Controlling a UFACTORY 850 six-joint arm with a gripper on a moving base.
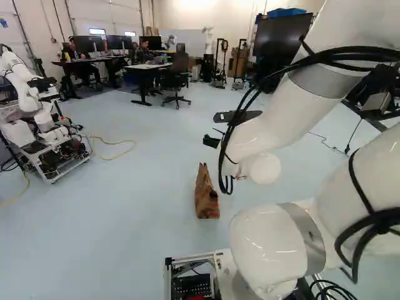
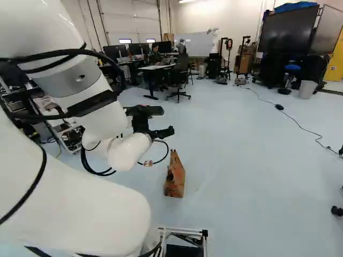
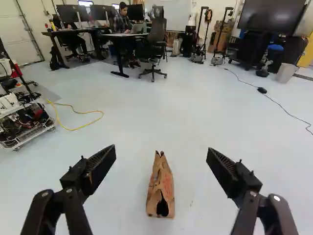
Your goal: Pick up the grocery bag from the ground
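Because the brown paper grocery bag appears thin-walled, treat it as light, soft and easily crushed; its contents, and therefore its true weight, cannot be confirmed. It stands upright on the floor, ahead of the arm, its body tapering to a narrow, creased top. Take hold at this upper part, with 1 finger on each side, and close only until the paper folds firmly between them. Keep clear of the dark opening low on the side facing you, since the paper there is likely to tear. Expect little slip on dry paper, but watch for sagging if the load is heavy. You have the arm extended forward, with the gripper raised above the floor and pointing ahead with a slight downward tilt. Its jaws are released: the 2 fingers stand wide apart and grasp nothing. The bag is in line with the gap, beyond and below the fingertips.
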